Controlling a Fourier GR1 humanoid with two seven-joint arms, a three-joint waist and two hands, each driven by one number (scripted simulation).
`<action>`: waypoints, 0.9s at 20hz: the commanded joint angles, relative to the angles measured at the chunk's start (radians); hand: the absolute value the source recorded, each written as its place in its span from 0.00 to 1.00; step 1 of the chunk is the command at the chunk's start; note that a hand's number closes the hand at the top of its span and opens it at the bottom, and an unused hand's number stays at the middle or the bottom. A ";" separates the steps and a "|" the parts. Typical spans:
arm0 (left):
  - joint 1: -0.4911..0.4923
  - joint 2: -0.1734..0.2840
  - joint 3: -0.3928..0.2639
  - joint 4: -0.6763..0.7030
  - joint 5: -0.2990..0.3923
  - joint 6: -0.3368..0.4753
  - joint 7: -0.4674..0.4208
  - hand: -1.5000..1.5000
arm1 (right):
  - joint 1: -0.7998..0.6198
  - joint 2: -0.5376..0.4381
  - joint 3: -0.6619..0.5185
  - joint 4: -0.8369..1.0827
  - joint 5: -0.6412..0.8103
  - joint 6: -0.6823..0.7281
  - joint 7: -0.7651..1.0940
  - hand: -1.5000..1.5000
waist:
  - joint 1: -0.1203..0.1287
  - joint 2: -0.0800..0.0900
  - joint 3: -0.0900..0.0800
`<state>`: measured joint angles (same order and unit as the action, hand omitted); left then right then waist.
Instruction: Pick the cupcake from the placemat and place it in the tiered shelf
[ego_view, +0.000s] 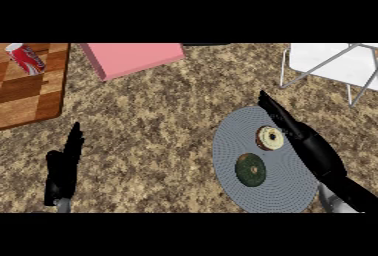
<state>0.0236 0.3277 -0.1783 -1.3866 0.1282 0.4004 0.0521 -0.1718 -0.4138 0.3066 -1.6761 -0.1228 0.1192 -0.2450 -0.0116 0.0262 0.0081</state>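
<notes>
A round grey placemat (244, 187) lies on the counter at the lower right. Two round items sit on it: a cream-topped cupcake with a brown rim (269, 138) and a dark green one (251, 169) just below it. My right hand (314, 147) stretches over the mat's right side with straight fingers (275, 109) pointing up and left, right beside the cream-topped cupcake; it holds nothing. The white wire tiered shelf (336, 65) stands at the upper right. My left hand (65, 167) rests open at the lower left, fingers up.
A wooden checkered board (33, 90) at the upper left carries a red and white can (26, 58). A pink flat block (133, 57) lies at the top centre. Speckled brown counter spreads between the hands.
</notes>
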 joint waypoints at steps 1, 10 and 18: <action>-0.007 0.002 0.021 0.046 0.029 -0.058 0.003 0.50 | 0.039 -0.033 -0.122 0.056 -0.022 -0.010 -0.040 1.00 | 0.006 -0.025 -0.008; -0.005 -0.009 0.027 -0.027 0.187 -0.166 0.168 0.50 | 0.214 -0.144 -0.478 0.304 -0.001 -0.325 0.229 1.00 | -0.033 -0.022 -0.007; -0.027 0.017 0.063 -0.010 0.203 -0.260 0.202 0.50 | 0.274 -0.257 -0.527 0.248 -0.086 -0.024 0.123 0.00 | 0.007 -0.028 -0.008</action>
<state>-0.0249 0.3414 -0.1144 -1.3786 0.3119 0.1796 0.2141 0.0800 -0.6067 -0.1989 -1.3920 -0.1753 -0.0150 -0.1511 -0.0151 -0.0031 0.0049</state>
